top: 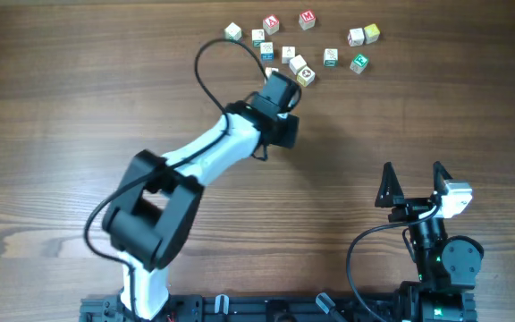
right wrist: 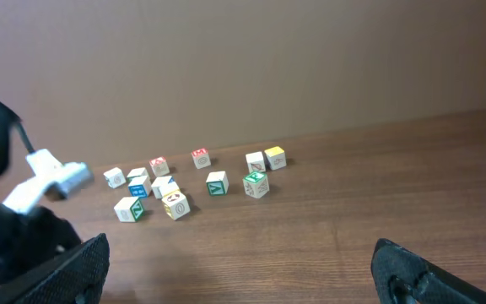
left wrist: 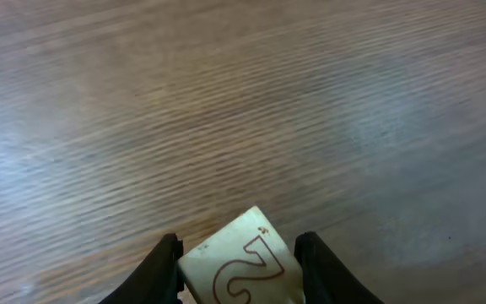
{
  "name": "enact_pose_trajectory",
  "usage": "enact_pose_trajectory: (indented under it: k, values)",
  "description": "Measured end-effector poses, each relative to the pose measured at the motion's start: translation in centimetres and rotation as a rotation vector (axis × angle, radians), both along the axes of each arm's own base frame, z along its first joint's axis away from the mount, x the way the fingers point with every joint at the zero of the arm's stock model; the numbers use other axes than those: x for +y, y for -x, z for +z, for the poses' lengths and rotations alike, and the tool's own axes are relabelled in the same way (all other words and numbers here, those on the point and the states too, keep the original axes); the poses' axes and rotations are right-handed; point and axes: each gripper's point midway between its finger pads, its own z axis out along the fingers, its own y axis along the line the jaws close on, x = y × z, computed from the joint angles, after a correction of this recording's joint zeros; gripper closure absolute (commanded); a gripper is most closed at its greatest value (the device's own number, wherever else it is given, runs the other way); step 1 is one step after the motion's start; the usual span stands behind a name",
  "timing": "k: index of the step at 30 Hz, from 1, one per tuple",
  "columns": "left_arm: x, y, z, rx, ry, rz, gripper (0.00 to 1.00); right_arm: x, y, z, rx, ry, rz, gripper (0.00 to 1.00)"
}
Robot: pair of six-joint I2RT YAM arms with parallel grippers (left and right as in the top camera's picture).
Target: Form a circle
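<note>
My left gripper [left wrist: 239, 277] is shut on a pale wooden cube [left wrist: 230, 252] that bears a red outlined figure like a 2. Bare wood fills the view below it. From overhead the left gripper [top: 279, 92] sits just below the group of letter cubes, and the held cube is hidden there. No full circle shows: several cubes lie scattered at the far edge, the tightest knot [top: 299, 68] being pale cubes side by side. My right gripper [top: 413, 174] stands open near the front right, with nothing between its fingers [right wrist: 412, 274].
Loose cubes spread along the back, from a white one [top: 232, 32] at the left to a yellow-faced one [top: 371, 33] and a green one [top: 358, 63] at the right. The left arm's black cable [top: 206, 63] loops over the table.
</note>
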Motion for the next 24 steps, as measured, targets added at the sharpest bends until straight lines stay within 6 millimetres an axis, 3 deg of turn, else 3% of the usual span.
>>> enact_pose_trajectory:
  k: [3,9,12,16,20,24]
  values:
    - [0.8,-0.7,-1.2,-0.003,-0.022,0.138,0.74,0.0,0.0,0.0,0.000,0.000,0.000,0.00]
    - [2.3,-3.6,0.0,-0.092,0.044,0.442,0.69,0.0,0.0,0.0,0.000,0.000,0.000,0.00]
    - [2.2,-4.3,0.1,-0.116,0.067,0.481,0.67,0.0,0.0,0.0,0.000,0.000,0.000,0.00]
    - [2.7,-4.1,-2.2,-0.092,0.027,0.505,0.67,0.0,0.0,0.0,0.000,0.000,0.000,0.00]
    - [2.9,-4.0,-2.4,-0.085,0.013,0.512,0.57,0.0,0.0,0.0,0.000,0.000,0.000,0.00]
    - [3.3,-3.6,-2.8,-0.070,-0.009,0.513,0.53,0.0,0.0,0.0,0.000,0.000,0.000,0.00]
